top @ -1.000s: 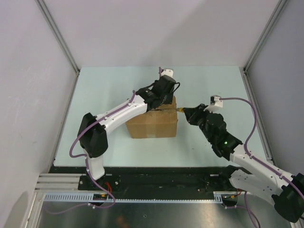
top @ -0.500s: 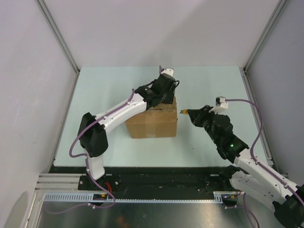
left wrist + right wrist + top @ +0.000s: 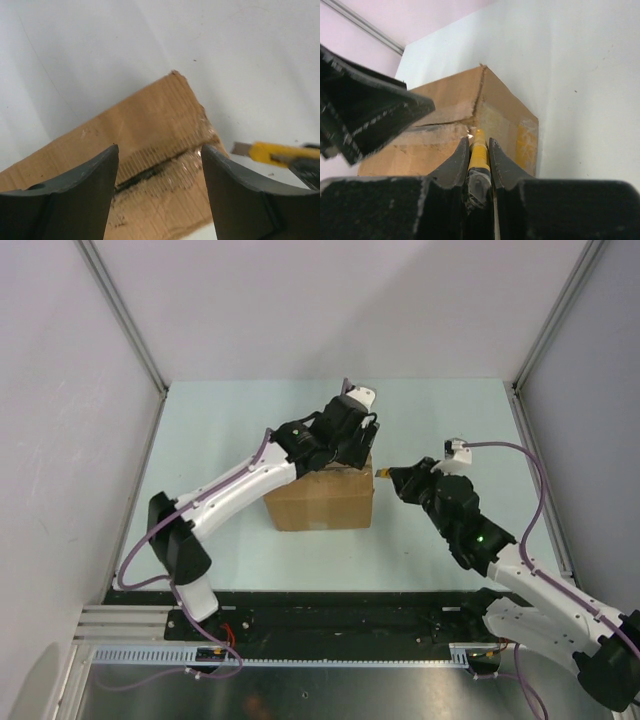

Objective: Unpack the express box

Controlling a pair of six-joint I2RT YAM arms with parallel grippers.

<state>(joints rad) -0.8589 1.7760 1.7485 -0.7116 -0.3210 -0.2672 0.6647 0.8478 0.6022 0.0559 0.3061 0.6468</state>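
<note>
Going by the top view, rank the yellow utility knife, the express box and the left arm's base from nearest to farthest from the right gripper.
1. yellow utility knife: clamped in the right gripper, tip pointing left.
2. express box: just left of the gripper, its right edge near the knife tip.
3. left arm's base: far off, at the bottom left of the view.

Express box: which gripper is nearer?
Left. Left gripper hangs open above the express box; right gripper, shut on the utility knife, stands just off its right side.
</note>
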